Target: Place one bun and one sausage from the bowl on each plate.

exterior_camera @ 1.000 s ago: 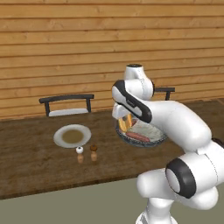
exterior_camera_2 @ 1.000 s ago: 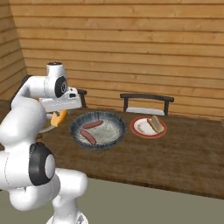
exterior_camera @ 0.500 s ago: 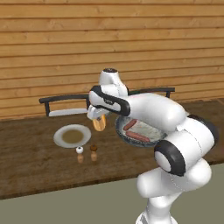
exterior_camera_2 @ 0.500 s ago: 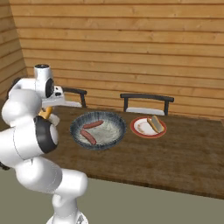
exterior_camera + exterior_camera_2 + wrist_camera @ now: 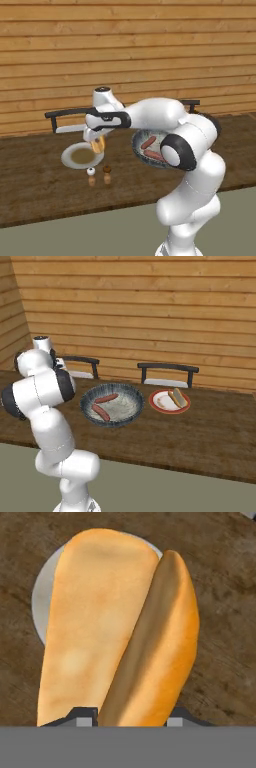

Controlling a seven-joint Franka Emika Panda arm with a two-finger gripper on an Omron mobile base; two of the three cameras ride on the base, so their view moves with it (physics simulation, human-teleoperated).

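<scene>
White rounded arm (image 5: 165, 117) — dark joints, glossy.

Count, by kind:

- Buns: two. One bun (image 5: 98, 144) hangs above the pale plate (image 5: 81, 156); a second bun (image 5: 176, 397) lies on the red-rimmed plate (image 5: 169, 401).
- Sausages: two loose in the bowl (image 5: 113, 404), upper sausage (image 5: 106, 398) and lower sausage (image 5: 100, 412). Whether another lies on the red-rimmed plate cannot be told.
- Plates: two.
- Bowls: one.
- Shakers: two, white-topped shaker (image 5: 91, 176) and brown-topped shaker (image 5: 107, 174), side by side.
- Chairs: two, left chair (image 5: 79, 368), right chair (image 5: 167, 375).
</scene>
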